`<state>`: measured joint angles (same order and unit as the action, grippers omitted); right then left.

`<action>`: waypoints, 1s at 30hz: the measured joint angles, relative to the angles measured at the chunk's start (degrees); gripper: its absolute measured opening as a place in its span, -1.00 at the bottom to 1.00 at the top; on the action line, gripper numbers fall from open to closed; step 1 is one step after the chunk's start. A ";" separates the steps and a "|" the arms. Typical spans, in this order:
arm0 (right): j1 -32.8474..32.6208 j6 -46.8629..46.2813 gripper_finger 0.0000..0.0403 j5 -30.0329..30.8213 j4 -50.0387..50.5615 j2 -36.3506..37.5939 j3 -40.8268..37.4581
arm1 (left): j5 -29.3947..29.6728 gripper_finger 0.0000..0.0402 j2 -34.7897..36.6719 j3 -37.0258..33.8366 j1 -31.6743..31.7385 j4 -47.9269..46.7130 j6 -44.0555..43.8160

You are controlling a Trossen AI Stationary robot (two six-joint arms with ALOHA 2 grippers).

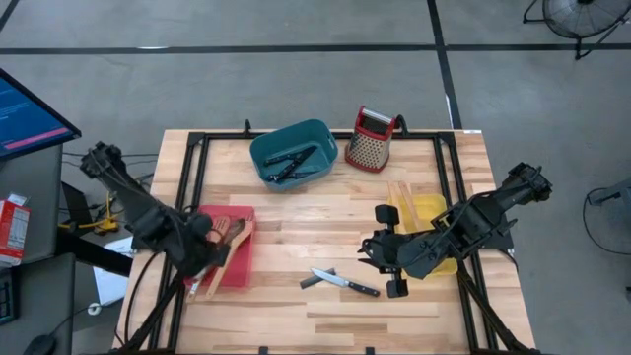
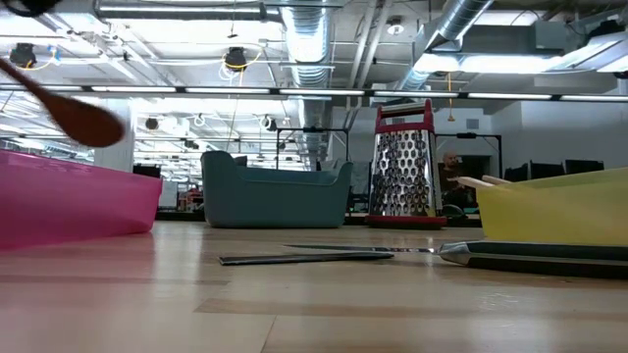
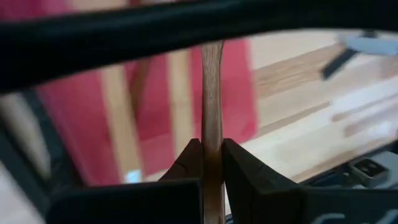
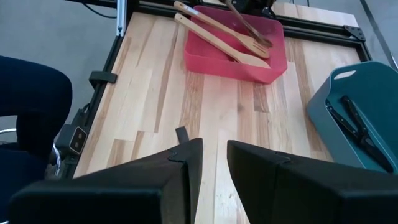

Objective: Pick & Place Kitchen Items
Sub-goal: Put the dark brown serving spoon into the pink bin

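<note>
Wooden dark spoon (image 3: 212, 112) clamped in my left gripper (image 3: 211, 163) above red bin (image 1: 240, 268); right gripper (image 4: 211, 163) part-open, empty (one knife and a flat dark strip remain).

No text, label, brand, number or sign can be read anywhere in these views. The blue-lit screen (image 1: 30, 113) at the left edge of the high view shows only faint lines too small to make out, and the small red-and-white carton (image 1: 12, 227) below it carries print that cannot be told either.
</note>
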<state>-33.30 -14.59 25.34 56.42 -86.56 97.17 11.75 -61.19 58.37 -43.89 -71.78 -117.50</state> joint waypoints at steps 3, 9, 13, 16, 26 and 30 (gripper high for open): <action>0.00 0.00 -0.57 0.00 0.16 0.00 0.00 | -2.32 -0.94 0.07 0.00 -3.78 -2.72 -6.63; 0.00 0.00 -0.57 0.00 0.18 0.00 0.00 | -5.99 -0.92 -0.67 0.00 -9.00 -7.47 -15.77; 0.00 0.02 -0.57 0.02 -0.28 0.04 -1.80 | -5.69 -0.92 -1.65 0.00 -8.96 -7.89 -16.47; 0.00 0.00 -0.57 0.01 -0.03 -0.02 -3.33 | -5.67 -0.92 -2.96 0.00 -8.86 -8.00 -16.47; 0.00 0.00 -0.57 0.01 -0.76 -0.02 -5.11 | -9.64 -0.92 -5.41 -1.98 -8.95 -9.75 -16.47; -0.10 0.00 -0.57 0.02 -0.76 -0.02 -5.11 | -12.27 -0.91 -5.42 -5.39 -8.95 -9.00 -16.47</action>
<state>-33.40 -14.59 25.36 55.66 -86.59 92.05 -0.52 -66.61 52.98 -52.84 -80.78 -133.97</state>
